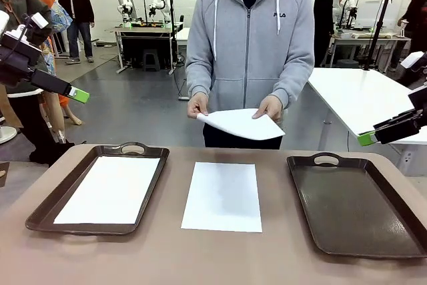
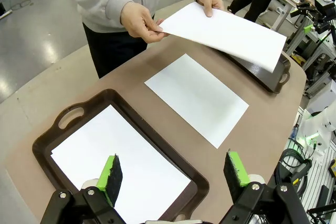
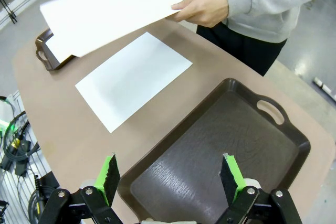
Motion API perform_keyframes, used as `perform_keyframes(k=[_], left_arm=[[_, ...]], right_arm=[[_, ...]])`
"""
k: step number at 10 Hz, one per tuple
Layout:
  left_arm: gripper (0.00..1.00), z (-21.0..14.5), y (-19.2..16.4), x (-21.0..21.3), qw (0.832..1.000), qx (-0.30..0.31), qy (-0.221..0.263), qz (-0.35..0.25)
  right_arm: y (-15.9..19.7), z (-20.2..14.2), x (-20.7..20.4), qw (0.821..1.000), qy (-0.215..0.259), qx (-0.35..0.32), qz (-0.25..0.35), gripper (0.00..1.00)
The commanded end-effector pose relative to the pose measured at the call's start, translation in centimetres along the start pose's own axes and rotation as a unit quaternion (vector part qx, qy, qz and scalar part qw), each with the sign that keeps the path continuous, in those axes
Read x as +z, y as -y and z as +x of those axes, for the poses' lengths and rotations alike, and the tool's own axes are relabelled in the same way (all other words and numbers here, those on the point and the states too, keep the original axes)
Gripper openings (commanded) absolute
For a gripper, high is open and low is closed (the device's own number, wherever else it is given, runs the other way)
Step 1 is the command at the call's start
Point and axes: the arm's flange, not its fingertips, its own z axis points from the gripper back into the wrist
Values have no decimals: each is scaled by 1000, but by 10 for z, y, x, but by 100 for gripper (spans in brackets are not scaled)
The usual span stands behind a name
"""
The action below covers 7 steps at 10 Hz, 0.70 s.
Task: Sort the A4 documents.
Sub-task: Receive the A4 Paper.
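White sheet (image 1: pixel 110 189) lies in the left tray (image 1: pixel 41 206), a second sheet (image 1: pixel 222 195) on the counter (image 1: pixel 220 258) between it and the right tray (image 1: pixel 353 211), a third sheet (image 1: pixel 241 123) in the person's hands (image 1: pixel 270 107); left tool (image 2: pixel 172 170) and right tool (image 3: pixel 170 174) hover released, apart from all.

- The thin white paper sheet held in the air (image 1: pixel 240 123) looks smooth and bendy.
- The white paper sheet on the table (image 1: pixel 222 195) and the white paper sheet in the left tray (image 1: pixel 110 188) look flat and dull, not shiny.
- The dark brown plastic right tray (image 1: pixel 347 198) has a grainy floor with a little shine.
- The dark brown plastic left tray (image 1: pixel 47 208) has a smooth rim.
- The light brown table top (image 1: pixel 280 251) looks smooth and matt.
- The person's grey hooded top (image 1: pixel 227 51) is soft cloth.
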Motion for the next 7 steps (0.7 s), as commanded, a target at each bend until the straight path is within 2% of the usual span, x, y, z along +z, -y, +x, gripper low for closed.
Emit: perform_keyframes(k=[1, 7], left_arm=[[100, 0, -1, 0, 1000, -1, 1, 0], [100, 0, -1, 0, 1000, -1, 1, 0]], right_arm=[[1, -1, -2, 1000, 4, -1, 9, 100], [1, -1, -2, 1000, 4, -1, 9, 100]])
